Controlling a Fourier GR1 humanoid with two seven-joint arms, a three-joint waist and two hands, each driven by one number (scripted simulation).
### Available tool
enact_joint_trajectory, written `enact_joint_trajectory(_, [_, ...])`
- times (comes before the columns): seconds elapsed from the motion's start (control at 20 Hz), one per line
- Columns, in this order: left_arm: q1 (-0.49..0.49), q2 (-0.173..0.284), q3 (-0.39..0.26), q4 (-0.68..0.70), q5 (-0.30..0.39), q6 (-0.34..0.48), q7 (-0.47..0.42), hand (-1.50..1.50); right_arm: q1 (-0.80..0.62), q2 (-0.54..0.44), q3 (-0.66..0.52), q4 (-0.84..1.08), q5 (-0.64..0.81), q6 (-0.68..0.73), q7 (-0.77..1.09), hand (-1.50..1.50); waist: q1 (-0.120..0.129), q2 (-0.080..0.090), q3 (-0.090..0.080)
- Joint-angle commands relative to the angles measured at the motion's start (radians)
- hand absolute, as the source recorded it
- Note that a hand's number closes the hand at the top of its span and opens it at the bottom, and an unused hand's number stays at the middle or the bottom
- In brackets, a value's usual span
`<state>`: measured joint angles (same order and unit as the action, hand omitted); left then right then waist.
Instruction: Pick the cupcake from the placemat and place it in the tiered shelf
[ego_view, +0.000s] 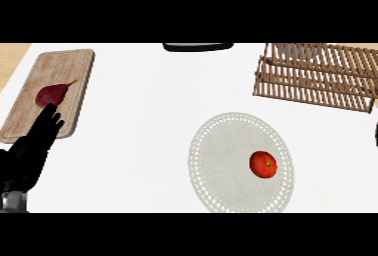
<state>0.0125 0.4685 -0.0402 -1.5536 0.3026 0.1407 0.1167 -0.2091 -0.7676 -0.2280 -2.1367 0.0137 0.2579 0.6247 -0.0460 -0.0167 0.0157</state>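
A round red item with an orange centre (263, 164), looking like a tomato more than a cupcake, sits on the right part of the pale lace-edged round placemat (221, 160). The wooden slatted tiered shelf (317, 75) stands at the back right. My left hand (33, 145) rests open at the lower left, fingers straight and pointing up over the near end of the cutting board, far from the placemat. Only a dark sliver at the right edge shows of my right hand (375, 135).
A wooden cutting board (70, 75) lies at the far left with a dark red pear-shaped fruit (52, 94) on it, just beyond my left fingertips. A black object (198, 47) sits at the back edge. White counter lies between board and placemat.
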Motion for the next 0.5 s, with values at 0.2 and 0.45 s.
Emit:
enact_joint_trajectory(0.2, [0.029,0.015,0.029,0.115,-0.019,-0.049,-0.042,0.0,-0.085,-0.112,-0.253,-0.041,-0.171,0.035,0.158,1.5,0.032,0.013,-0.018])
enact_joint_trajectory(0.45, [0.07,-0.014,0.0,0.049,-0.02,-0.046,-0.029,0.0,-0.153,-0.249,-0.281,0.072,-0.103,0.09,0.15,1.5,0.06,0.017,-0.017])
